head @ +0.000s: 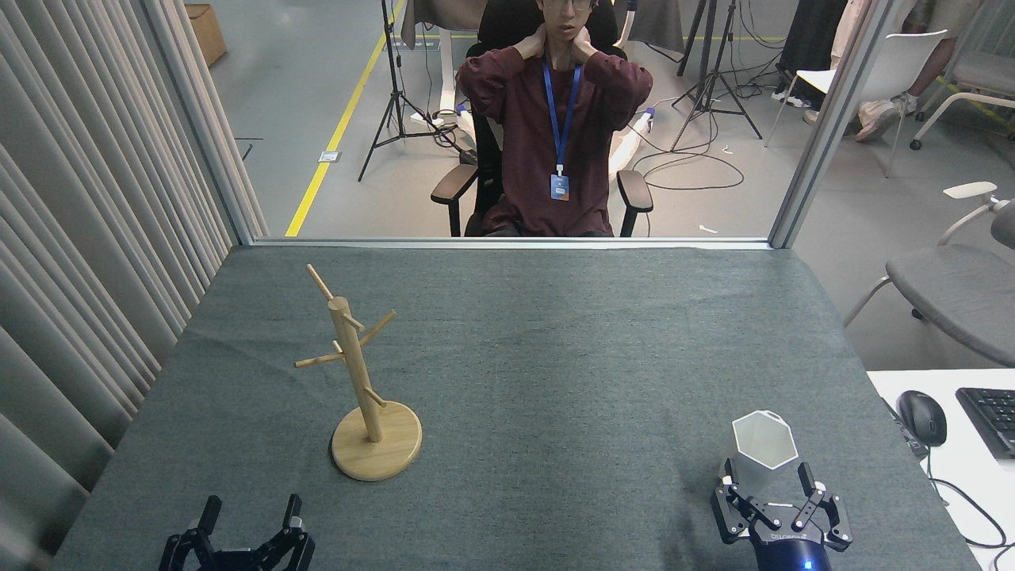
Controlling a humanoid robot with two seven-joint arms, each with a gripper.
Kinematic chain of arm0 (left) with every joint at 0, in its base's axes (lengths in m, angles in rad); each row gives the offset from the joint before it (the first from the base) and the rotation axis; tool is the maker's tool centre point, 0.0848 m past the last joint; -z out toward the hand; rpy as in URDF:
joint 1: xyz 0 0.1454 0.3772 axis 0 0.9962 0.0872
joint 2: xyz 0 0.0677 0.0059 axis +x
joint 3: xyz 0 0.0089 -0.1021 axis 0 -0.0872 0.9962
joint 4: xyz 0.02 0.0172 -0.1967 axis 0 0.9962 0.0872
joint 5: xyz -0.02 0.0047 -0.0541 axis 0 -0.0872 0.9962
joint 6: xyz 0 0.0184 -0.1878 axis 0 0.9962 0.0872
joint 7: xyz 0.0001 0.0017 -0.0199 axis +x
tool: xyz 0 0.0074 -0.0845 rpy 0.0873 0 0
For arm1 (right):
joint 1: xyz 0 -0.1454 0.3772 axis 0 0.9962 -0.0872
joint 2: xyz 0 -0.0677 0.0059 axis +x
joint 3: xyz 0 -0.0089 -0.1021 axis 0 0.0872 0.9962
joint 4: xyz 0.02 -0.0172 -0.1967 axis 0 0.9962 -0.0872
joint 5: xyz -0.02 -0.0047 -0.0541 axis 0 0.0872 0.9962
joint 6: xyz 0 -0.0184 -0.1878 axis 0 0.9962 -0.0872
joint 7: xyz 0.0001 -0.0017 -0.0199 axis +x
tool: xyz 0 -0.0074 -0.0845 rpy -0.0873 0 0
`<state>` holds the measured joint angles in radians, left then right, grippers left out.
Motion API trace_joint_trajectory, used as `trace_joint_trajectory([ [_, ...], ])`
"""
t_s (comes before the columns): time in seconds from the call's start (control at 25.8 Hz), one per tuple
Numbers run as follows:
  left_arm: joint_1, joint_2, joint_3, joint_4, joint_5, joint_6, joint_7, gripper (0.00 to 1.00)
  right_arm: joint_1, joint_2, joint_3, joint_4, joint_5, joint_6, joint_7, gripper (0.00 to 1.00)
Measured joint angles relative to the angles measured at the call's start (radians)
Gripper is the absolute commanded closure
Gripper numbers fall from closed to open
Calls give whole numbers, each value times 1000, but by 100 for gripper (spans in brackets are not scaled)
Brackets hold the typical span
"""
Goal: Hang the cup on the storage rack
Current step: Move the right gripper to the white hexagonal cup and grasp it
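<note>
Nearest you, at the bottom edge, your left gripper (250,517) is cut off by the frame: only its two black fingers and part of the knuckle show, spread apart with nothing between them. It sits near the front left of the grey cloth-covered table (555,357).

At the bottom right, your right gripper (766,477) is also spread wide, its black fingers standing either side of the lower body of the white hexagonal-sided plastic cup (759,450). You cannot tell whether either finger touches the cup wall; the cup's base is hidden behind the gripper. The cup stands upright on the table near the front right, mouth open upward, with a small tab just visible at the far rim; any hole in it is too small to make out.

Well apart from the cup, on the left half of the table, the light wooden mug tree (358,381) stands on its round disc base, its pole leaning slightly in this view, all pegs bare.

At the right edge, a black mouse (922,417) and a partly cropped black keyboard (991,419) lie on a white desk.

Beyond the table, a person in a dark red top (555,119) sits in a black chair, hands at the neck, head cropped by the top edge.
</note>
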<state>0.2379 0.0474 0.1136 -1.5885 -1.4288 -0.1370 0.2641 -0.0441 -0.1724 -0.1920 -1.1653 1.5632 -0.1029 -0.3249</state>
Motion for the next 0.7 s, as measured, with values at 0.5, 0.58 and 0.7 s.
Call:
trace_joint_trajectory([
  [0.5,0,2,3,11,1,-1,19,0,-66,2,0,82,-2,2,-6,2],
  [0.58,0,2,3,13,1,-1,20,0,-76,2,0,93,-1,2,-6,3],
  [0.7,0,1,3,14,1,-1,23,0,-91,2,4,108,3,4,-7,33],
])
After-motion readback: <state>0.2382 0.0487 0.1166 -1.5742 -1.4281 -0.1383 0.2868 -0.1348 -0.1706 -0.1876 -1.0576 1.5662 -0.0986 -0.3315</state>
